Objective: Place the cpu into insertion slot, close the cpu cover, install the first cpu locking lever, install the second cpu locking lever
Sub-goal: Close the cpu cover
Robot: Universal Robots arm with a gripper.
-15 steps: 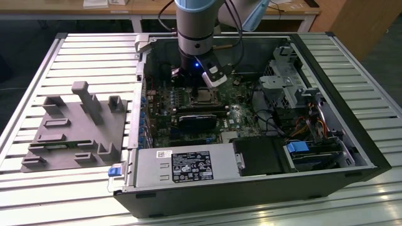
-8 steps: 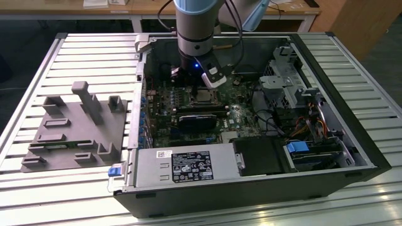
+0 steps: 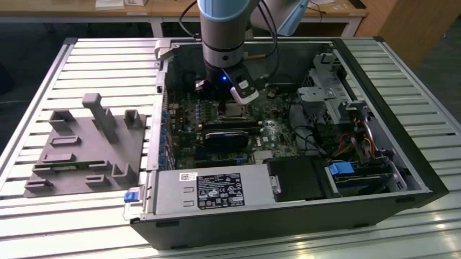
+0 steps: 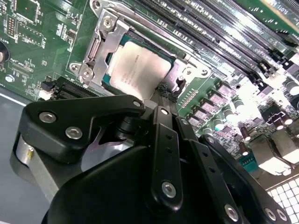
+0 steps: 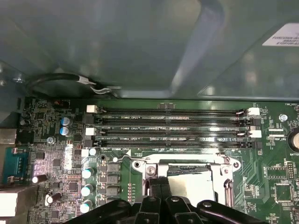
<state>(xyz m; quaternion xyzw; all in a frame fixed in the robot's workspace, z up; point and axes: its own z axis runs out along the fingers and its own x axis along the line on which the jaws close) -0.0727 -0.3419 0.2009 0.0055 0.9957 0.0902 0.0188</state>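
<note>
The cpu [image 4: 138,69] lies flat in the insertion slot [image 4: 106,78], its pale silver top showing. The cpu cover [image 4: 99,45], a silver frame, lies down around it, and the chip shows through its window. My gripper [image 4: 163,91] has its dark fingers pressed together at the socket's edge, beside one corner of the chip. In the first wrist view the gripper [image 5: 160,185] stands against the cpu [image 5: 194,183] and the cover frame [image 5: 224,169]. In the exterior view the gripper [image 3: 242,99] hangs just above the slot [image 3: 234,110] on the green board.
Long black memory slots [image 5: 173,126] run beside the socket. Capacitors [image 5: 87,173] stand nearby. The open computer case [image 3: 425,178] walls the board in, with a power supply [image 3: 216,191] and drive cage [image 3: 327,97]. A grey fixture [image 3: 86,151] sits on the slatted table.
</note>
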